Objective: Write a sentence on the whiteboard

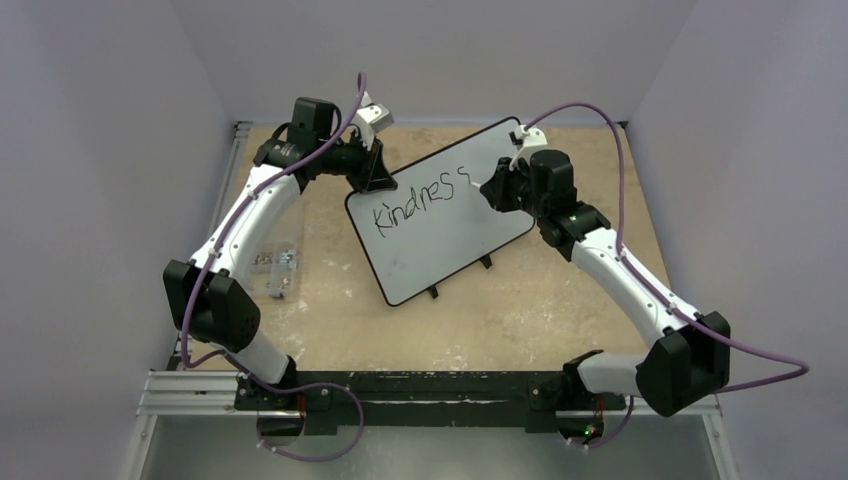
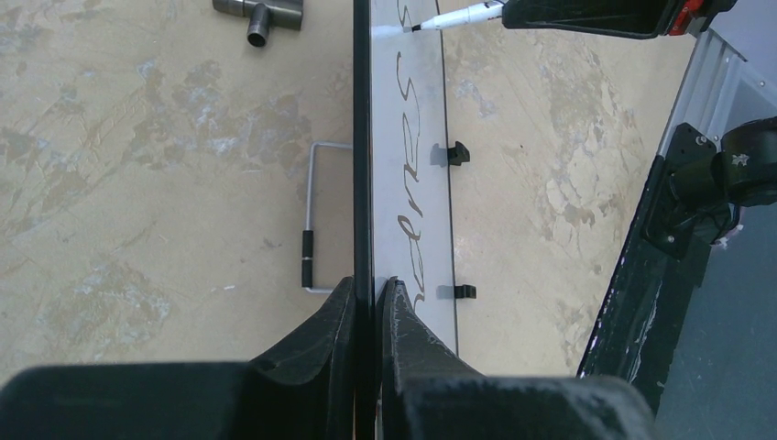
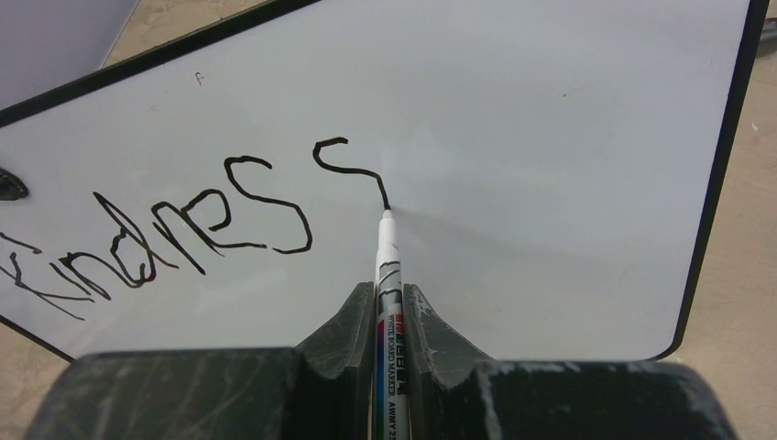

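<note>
The whiteboard (image 1: pixel 445 250) stands tilted on the tabletop, turned at an angle. Black marker writing, the sentence (image 1: pixel 420 198), reads "Kindnes" followed by a half-drawn "s" (image 3: pixel 353 170). My left gripper (image 2: pixel 369 284) is shut on the board's black rim (image 2: pixel 362 137) at its upper left edge, one finger on each face. My right gripper (image 3: pixel 388 289) is shut on a white whiteboard marker (image 3: pixel 388 266). The marker's tip touches the board at the end of the last stroke. The left wrist view shows the marker (image 2: pixel 458 16) lengthwise at the top.
A wire stand (image 2: pixel 311 220) juts out behind the board and small black feet (image 2: pixel 458 153) stick out in front. A grey metal T-piece (image 2: pixel 261 11) lies further off. A small clear item (image 1: pixel 275 265) sits left of the board. The arms' mounting rail (image 1: pixel 400 390) runs along the near edge.
</note>
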You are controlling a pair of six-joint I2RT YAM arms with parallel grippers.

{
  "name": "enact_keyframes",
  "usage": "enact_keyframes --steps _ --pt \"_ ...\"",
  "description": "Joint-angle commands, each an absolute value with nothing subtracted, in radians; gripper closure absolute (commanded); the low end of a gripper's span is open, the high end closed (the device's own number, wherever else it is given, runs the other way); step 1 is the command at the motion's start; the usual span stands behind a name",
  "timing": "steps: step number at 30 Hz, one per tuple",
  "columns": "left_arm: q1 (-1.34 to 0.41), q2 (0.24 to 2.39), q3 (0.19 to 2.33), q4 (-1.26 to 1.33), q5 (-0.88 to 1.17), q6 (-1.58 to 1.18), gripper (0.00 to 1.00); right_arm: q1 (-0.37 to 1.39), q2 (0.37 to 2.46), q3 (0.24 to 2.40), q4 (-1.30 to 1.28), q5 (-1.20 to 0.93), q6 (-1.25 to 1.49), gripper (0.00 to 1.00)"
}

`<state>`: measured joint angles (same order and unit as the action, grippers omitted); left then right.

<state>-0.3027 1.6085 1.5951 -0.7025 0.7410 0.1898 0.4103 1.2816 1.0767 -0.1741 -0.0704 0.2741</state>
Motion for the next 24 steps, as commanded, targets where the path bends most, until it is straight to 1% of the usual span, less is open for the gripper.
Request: enact_keyframes --steps 1,15,21,24 --pt "-0.330 1.637 1.606 -0.735 0.696 0.282 1.00 0.407 1.269 1.067 -0.176 -0.109 0.255 1.00" --pt "-0.332 1.641 1.608 -0.736 0.694 0.279 1.00 0.407 1.301 1.154 -0.175 -0.207 0.255 1.00" --pt "-0.332 1.640 1.605 -0.730 0.681 0.274 1.00 0.406 1.258 1.171 -0.195 -0.221 0.263 1.00" --pt "-0.333 1.639 1.606 -0.726 0.668 0.269 1.00 0.407 1.221 1.174 -0.216 -0.195 0.267 1.00"
